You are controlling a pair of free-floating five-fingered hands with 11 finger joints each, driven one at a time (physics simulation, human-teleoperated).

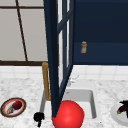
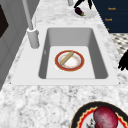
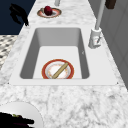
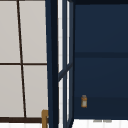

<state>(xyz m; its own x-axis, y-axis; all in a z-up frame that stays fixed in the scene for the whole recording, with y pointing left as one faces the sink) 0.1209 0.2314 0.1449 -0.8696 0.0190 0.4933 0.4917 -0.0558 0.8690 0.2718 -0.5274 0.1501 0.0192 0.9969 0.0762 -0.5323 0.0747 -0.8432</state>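
My left hand [image 1: 38,117] hangs in the air off the counter's front edge, left of the sink [image 1: 93,105], fingers loosely spread and holding nothing; it also shows as the left hand [image 2: 123,61] and the left hand [image 3: 18,12]. My right hand [image 1: 124,104] hovers over a white plate [image 1: 115,115] with a dark eggplant [image 1: 121,110], fingers spread down around the eggplant [image 2: 79,11]. That right hand [image 2: 83,3] is at the counter's far end, and the right hand [image 3: 15,121] lies low over the plate [image 3: 23,110].
A red-rimmed plate [image 2: 80,65] with a tan stick [image 2: 66,57] lies in the sink. A patterned plate [image 1: 5,110] holds a dark red vegetable [image 1: 17,105]. The navy cabinet door [image 1: 53,57] stands open over the sink. A small bottle [image 1: 83,47] stands inside. A red ball [image 1: 68,114] fills the foreground.
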